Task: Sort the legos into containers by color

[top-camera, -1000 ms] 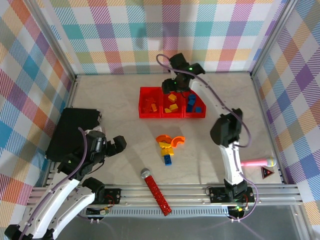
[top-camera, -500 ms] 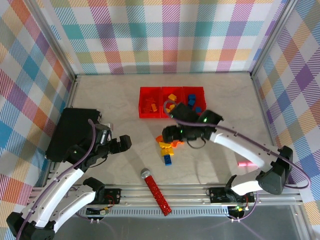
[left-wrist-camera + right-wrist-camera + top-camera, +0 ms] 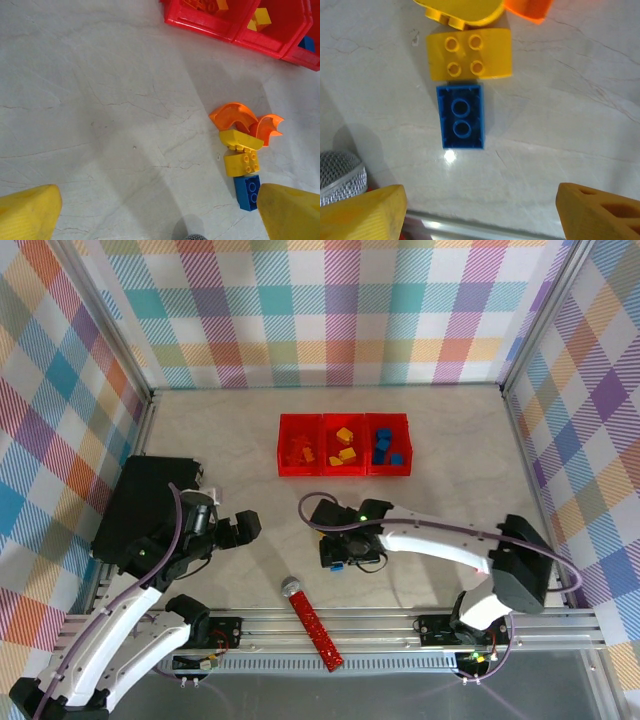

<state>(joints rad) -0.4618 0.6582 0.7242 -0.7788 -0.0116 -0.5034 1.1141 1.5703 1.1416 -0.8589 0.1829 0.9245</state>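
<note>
Right gripper (image 3: 480, 212) wide and empty above a small glossy blue upside-down lego (image 3: 462, 116)

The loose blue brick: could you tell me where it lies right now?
In the right wrist view the blue brick lies centre-left on the table, right below the yellow four-stud brick, with the grey mesh ball at lower left.

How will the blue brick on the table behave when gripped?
The blue brick looks rigid and boxy, so it probably won't deform. Lying flat, it seems unlikely to roll. It appears to abut the yellow brick, which might shift too.
</note>
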